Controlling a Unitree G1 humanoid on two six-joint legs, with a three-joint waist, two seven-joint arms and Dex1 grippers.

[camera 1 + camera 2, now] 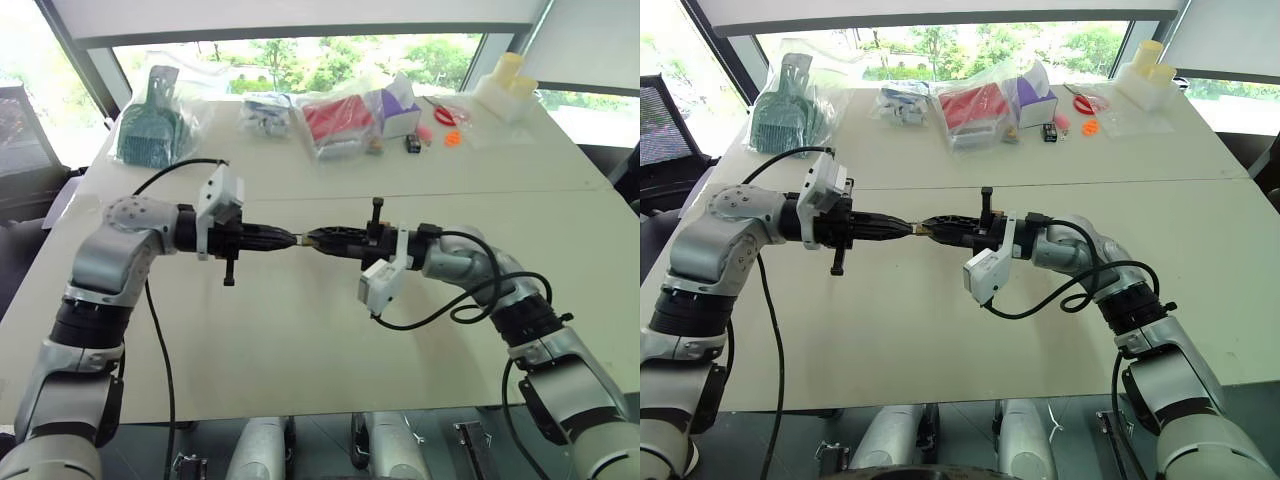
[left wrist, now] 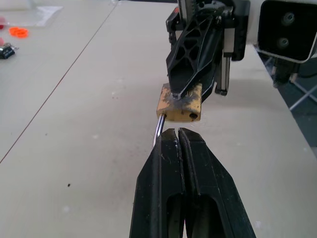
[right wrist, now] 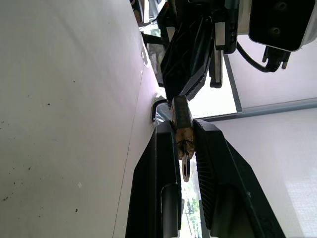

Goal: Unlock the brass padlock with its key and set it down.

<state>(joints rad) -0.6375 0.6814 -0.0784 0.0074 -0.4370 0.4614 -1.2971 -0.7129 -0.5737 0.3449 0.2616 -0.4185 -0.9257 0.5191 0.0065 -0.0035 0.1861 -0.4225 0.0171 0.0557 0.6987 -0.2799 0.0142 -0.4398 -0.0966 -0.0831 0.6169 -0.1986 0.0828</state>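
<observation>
Above the near middle of the table (image 1: 300,340), held clear of its surface, the brass padlock (image 2: 179,103) is found between two claws set tip to tip. The right claw (image 3: 184,136) is closed narrowly on the lock body, flat faces pinched between its fingers; in the right wrist view the key (image 3: 185,167) is seen standing out of the body's end, back between those fingers. The left claw (image 2: 178,135) is fully shut, its tips just beside the body where the thin silvery shackle (image 2: 158,130) runs out; whether the shackle is actually pinched cannot be told.

Handling, as judged: a small, light, rigid metal piece, smooth and likely to slip or twist under a sideways pull. The body is best held across its flat faces, as now; the key by its bow, for turning; the shackle by its loop, for drawing out.

Further back, along the far edge by the window, bagged goods are laid out: a green scoop (image 1: 150,130), a red packet (image 1: 335,120), orange bits (image 1: 452,138).
</observation>
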